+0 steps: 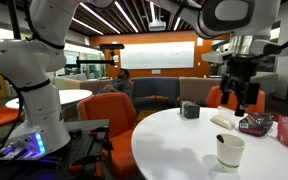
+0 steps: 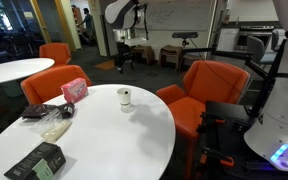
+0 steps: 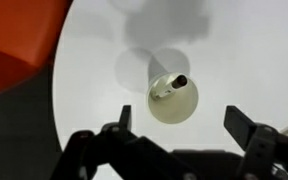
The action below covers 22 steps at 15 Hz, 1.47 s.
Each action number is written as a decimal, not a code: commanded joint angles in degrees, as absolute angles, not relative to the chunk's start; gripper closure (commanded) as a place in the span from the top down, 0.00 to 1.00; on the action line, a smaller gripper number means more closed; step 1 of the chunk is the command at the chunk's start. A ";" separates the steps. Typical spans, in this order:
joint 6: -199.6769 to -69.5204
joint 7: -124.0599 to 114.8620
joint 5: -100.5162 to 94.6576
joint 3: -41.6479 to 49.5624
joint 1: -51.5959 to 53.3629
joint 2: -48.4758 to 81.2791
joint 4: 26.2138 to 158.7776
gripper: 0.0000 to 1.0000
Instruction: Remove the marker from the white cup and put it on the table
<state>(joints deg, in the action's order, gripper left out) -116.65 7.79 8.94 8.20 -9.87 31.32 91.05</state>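
Observation:
The white cup (image 1: 229, 151) stands on the round white table (image 1: 179, 145), near its edge, and shows in both exterior views (image 2: 124, 97). In the wrist view I look straight down into the cup (image 3: 174, 104). The dark marker (image 3: 172, 84) leans inside it, its tip at the rim. My gripper (image 3: 184, 122) is open and empty, with one finger on each side of the view. It hangs well above the cup in both exterior views (image 1: 242, 98) (image 2: 122, 58) and touches nothing. The table also shows in the wrist view (image 3: 234, 60).
A pink package (image 2: 74, 89), a dark flat item (image 2: 36, 111), a clear bag (image 2: 54, 125) and a dark box (image 2: 36, 161) lie on the table. The dark box (image 1: 189, 110) sits at the far side in the first exterior view. Orange chairs (image 2: 206, 85) ring the table.

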 commanded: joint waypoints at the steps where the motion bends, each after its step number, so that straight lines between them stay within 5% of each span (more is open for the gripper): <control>1: -116.20 7.79 6.92 7.06 -10.82 32.99 88.97 1.00; 17: -116.55 3.49 9.56 5.52 -11.12 36.33 89.37 1.00; 18: -116.69 2.54 9.90 5.46 -11.13 36.92 89.03 0.75; 22: -117.39 0.43 10.60 5.72 -11.17 38.28 87.65 0.51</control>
